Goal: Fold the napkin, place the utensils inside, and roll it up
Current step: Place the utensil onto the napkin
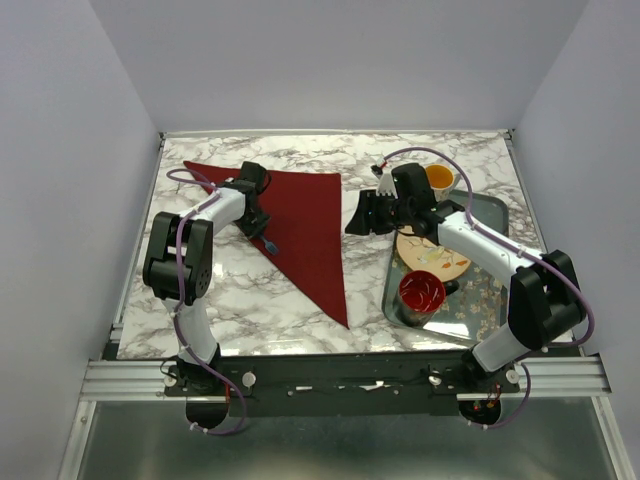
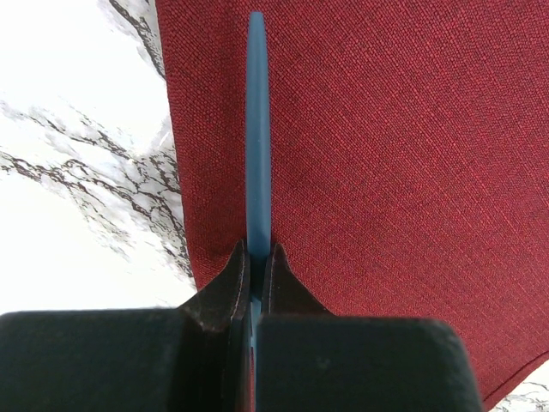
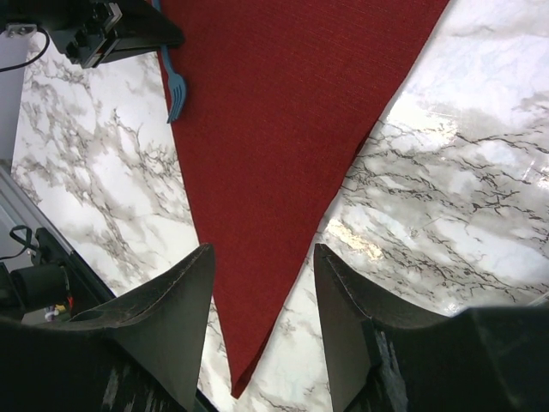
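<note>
Clamping left tool (image 2: 256,259) on the blue fork (image 2: 256,129), pointing twelve o'clock along the napkin (image 2: 386,172) edge; holding right tool (image 3: 262,253) wide, empty; showing tines (image 3: 176,90) from right wrist and top.

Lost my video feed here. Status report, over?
Left gripper shut on blue fork, over the triangle-folded napkin. Right gripper open, empty. Tray stands apart, nothing blocking.

the left claw (image 2: 257,257) is pinched tight on a slim blue utensil (image 2: 256,129), seen edge-on, reaching out over the maroon napkin (image 2: 386,172) near its edge; white marbled bench (image 2: 77,172) lies left.
</note>
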`<state>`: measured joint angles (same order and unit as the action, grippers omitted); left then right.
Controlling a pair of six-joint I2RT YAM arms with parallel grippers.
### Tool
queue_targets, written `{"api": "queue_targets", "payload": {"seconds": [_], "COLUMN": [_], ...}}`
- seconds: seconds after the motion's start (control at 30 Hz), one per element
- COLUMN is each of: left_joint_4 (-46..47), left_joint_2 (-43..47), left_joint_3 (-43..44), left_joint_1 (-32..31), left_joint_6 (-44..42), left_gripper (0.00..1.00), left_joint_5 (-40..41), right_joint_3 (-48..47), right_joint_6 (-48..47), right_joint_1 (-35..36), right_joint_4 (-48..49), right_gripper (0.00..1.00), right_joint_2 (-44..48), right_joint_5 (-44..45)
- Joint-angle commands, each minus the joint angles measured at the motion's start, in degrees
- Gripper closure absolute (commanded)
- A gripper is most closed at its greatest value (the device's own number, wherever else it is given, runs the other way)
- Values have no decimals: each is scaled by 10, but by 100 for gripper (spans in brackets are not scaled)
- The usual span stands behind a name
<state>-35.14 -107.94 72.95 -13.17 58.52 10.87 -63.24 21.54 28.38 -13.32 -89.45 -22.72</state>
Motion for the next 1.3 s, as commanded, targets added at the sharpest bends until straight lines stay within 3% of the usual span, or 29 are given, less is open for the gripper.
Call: {"api": "queue_targets", "payload": {"seconds": [0.0,0.57,1.27], "left_joint_4": [-5,-2,-1], "left_joint_2": [-11,-2,19], "left_joint_3": [-6,-21,-32], "left_joint_1": [3,13,13], "left_joint_6": [1,11,-3], "left_gripper": [94,76,62], "left_joint_5": [15,11,2], "right_joint_3": [8,11,9], "right_joint_6": [-5,-11,-24], "right_joint_1": [-2,-2,0], "right_joint_4": [-11,-11,-12], "right_gripper": [42,43,43], "right_joint_2": [7,14,6], "right_joint_5": [1,-6,-8]}}
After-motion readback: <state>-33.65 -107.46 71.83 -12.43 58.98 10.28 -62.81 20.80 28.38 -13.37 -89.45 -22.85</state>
